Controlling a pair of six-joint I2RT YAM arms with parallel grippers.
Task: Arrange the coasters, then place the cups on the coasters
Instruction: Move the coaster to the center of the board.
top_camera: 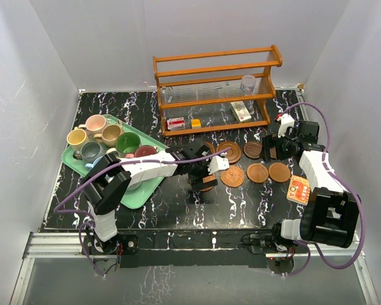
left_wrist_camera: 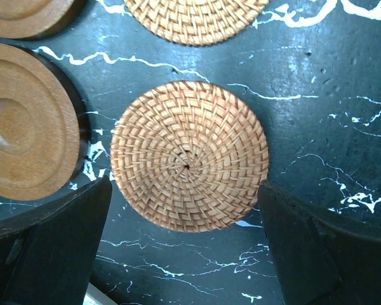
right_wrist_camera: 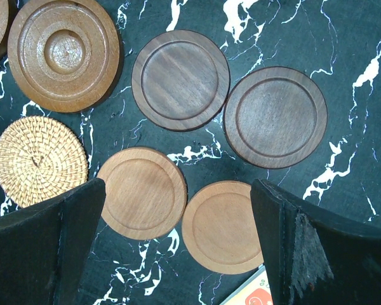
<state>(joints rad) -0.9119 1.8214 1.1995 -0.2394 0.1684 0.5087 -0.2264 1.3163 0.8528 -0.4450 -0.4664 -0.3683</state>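
Several coasters lie mid-table: a ringed wood coaster (top_camera: 229,151), a woven coaster (top_camera: 232,176), two smooth orange-brown ones (top_camera: 258,173) (top_camera: 279,172) and two dark ones (top_camera: 252,149). My left gripper (top_camera: 203,173) (left_wrist_camera: 187,254) hangs open just above a woven coaster (left_wrist_camera: 189,155), one finger to each side of it. My right gripper (top_camera: 271,151) (right_wrist_camera: 178,254) is open above two light coasters (right_wrist_camera: 145,192) (right_wrist_camera: 222,225); two dark coasters (right_wrist_camera: 181,79) (right_wrist_camera: 276,117) lie beyond. The cups stand on a green tray (top_camera: 143,190): pink (top_camera: 96,122), yellow (top_camera: 77,136), tan (top_camera: 111,133), green (top_camera: 127,142), maroon (top_camera: 145,151).
A wooden rack (top_camera: 216,89) stands at the back with a clear glass tumbler (top_camera: 247,82) and small boxes on it. An orange square card (top_camera: 298,189) lies right of the coasters, beside the right arm. White walls close in the table.
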